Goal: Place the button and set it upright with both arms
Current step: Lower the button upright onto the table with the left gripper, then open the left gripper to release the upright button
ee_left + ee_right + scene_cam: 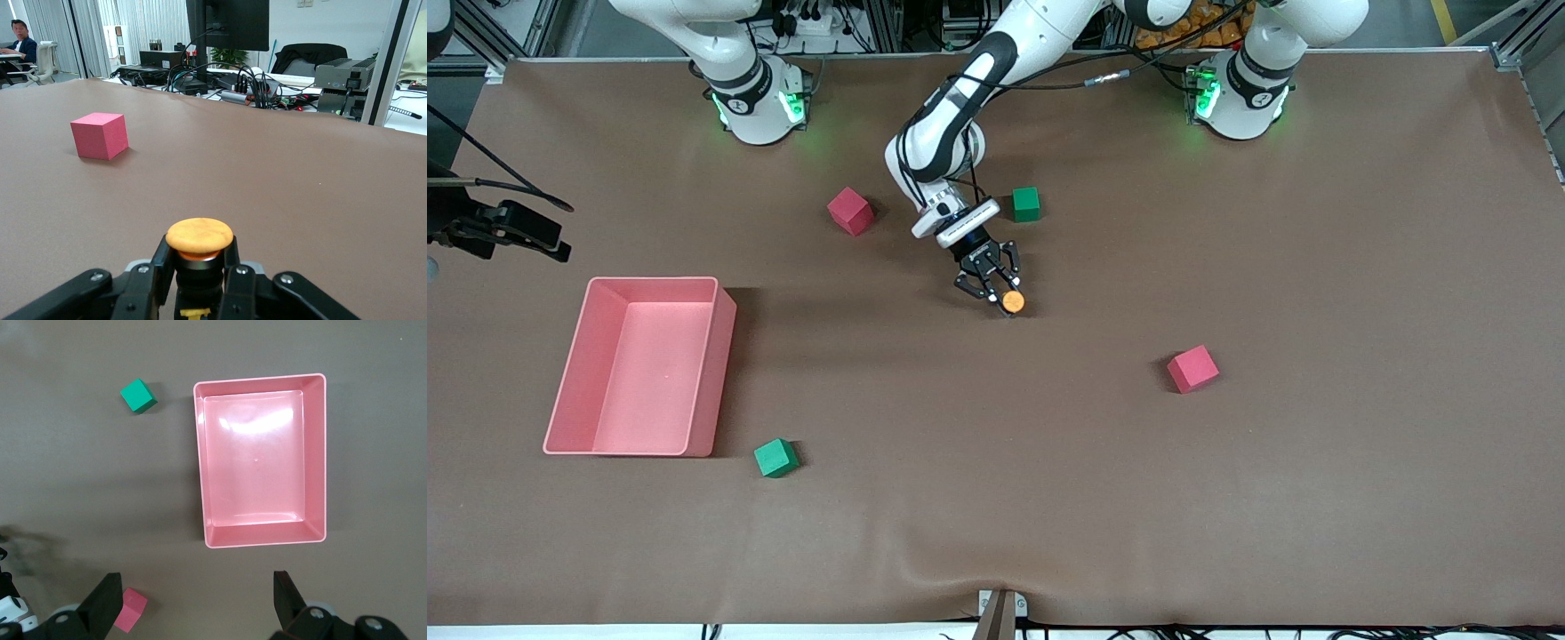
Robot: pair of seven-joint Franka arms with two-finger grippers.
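The button (1012,301) has its round orange cap facing up, in the middle of the brown table. My left gripper (1000,297) reaches low over the table and is shut on the button's black body. In the left wrist view the cap (199,235) sits just above the two black fingers (160,263), which clamp the body from both sides. I cannot tell whether the button's base touches the table. My right gripper (197,600) is open and empty, high over the table beside the pink tray. It shows at the left edge of the front view.
A pink tray (716,373) stands toward the right arm's end, also in the right wrist view (319,453). Red cubes (850,211) (1192,368) and green cubes (1026,204) (775,458) lie scattered. The left wrist view shows a red cube (99,135).
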